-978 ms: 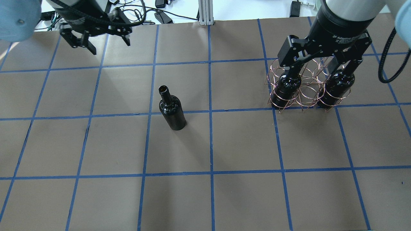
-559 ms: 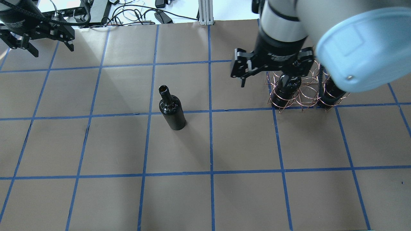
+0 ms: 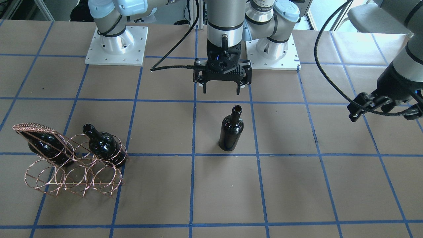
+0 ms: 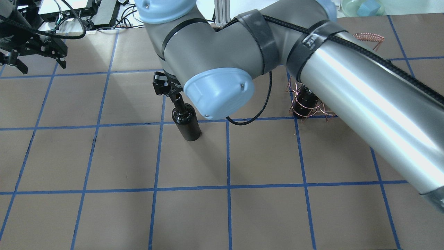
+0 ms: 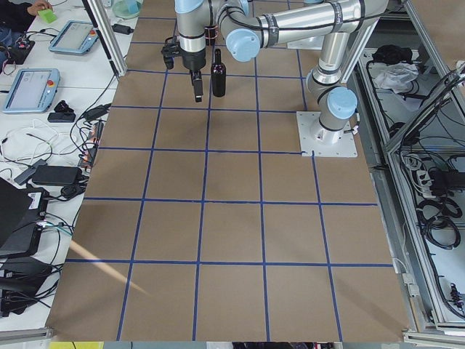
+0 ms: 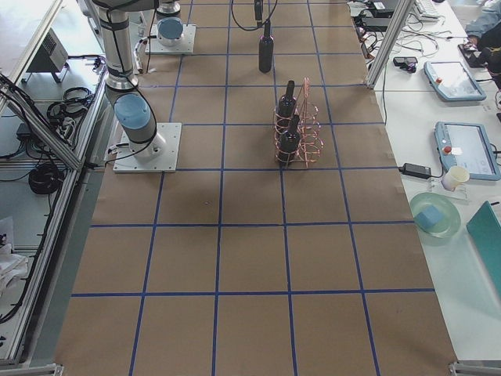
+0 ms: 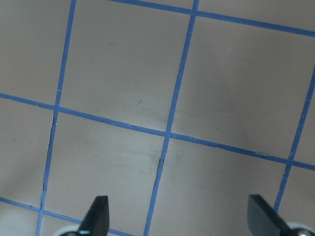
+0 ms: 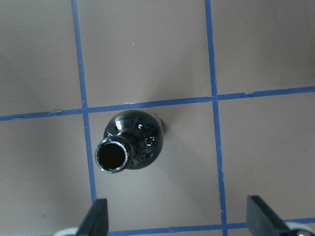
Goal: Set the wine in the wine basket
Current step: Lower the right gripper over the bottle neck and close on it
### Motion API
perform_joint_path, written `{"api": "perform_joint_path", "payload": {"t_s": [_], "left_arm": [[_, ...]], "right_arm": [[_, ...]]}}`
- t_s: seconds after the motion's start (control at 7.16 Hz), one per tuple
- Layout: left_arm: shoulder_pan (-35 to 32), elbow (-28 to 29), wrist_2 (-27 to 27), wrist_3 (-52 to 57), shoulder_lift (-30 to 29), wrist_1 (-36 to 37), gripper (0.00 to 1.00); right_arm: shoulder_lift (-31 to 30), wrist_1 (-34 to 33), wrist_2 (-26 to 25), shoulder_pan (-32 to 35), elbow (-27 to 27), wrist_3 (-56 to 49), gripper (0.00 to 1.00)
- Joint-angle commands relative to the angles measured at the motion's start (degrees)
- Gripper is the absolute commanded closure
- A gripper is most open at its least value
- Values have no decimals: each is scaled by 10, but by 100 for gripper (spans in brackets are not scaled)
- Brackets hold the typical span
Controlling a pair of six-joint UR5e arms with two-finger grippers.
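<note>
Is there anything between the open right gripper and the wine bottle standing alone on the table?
Nothing visible does. The right gripper hangs open above the wine bottle, and the gap between them is free.

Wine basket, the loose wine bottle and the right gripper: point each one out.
wine basket (image 3: 33, 127), front-facing view, woven handle.
loose wine bottle (image 3: 231, 134), front-facing view, middle of body.
right gripper (image 3: 221, 91), front-facing view, midway between open fingertips.

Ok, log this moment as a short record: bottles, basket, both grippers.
wine basket: holds two bottles, other rings free
loose wine: upright on table, outside wine basket, neck open
right gripper: open, above loose wine, not touching
left gripper: open, empty, over table
task state: loose wine not yet grasped
</note>
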Motion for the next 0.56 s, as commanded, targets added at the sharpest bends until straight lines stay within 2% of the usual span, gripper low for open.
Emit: {"api": "perform_joint_path", "payload": {"t_s": [0.0, 0.42], "left_arm": [[4, -1, 1, 3, 0, 0, 0], [5, -2, 1, 3, 0, -3, 0]], "right_arm": [[24, -7, -1, 8, -9, 36, 0], [56, -42, -3, 8, -10, 43, 0]]}}
